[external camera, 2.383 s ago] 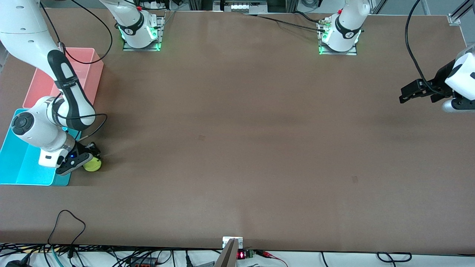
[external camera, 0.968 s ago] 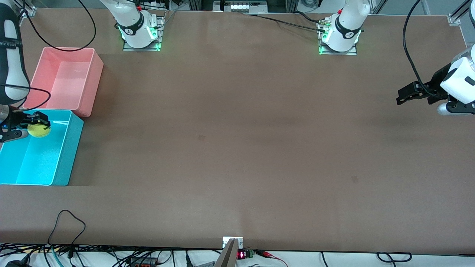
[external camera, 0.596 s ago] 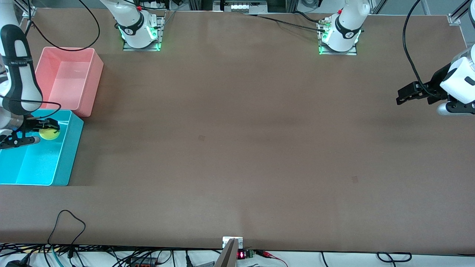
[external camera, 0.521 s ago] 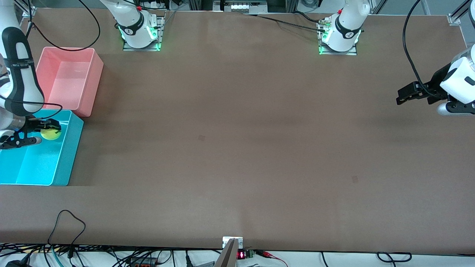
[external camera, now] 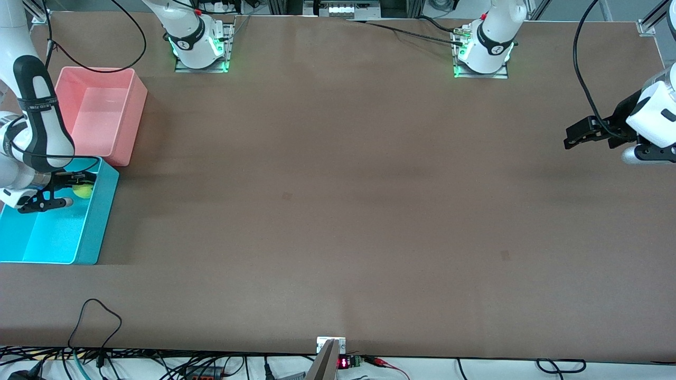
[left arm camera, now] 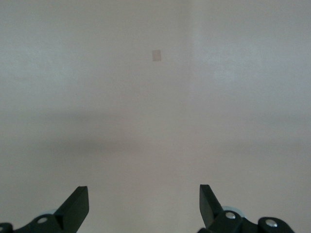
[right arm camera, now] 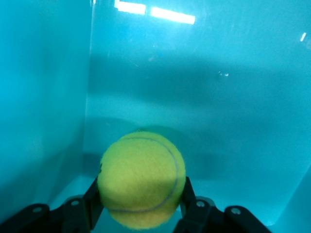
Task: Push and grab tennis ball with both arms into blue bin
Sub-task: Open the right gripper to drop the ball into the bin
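The tennis ball (external camera: 82, 190) (right arm camera: 142, 179) is sitting clamped between the fingers of the right gripper (external camera: 70, 191) (right arm camera: 141, 204), which is hanging inside the blue bin (external camera: 97, 221) (right arm camera: 233, 97) — over the corner of the bin nearest the pink bin (external camera: 127, 113). The right wrist view is showing the ball pinched on both sides, with the blue bin's walls and floor around it. The pink bin is standing just beside the blue bin, farther from the front camera. The left gripper (external camera: 581, 133) (left arm camera: 144, 208) is waiting well apart from the blue bin, at the left arm's end of the brown table (external camera: 338, 211) (left arm camera: 155, 97) — its fingers are standing wide apart and holding nothing.
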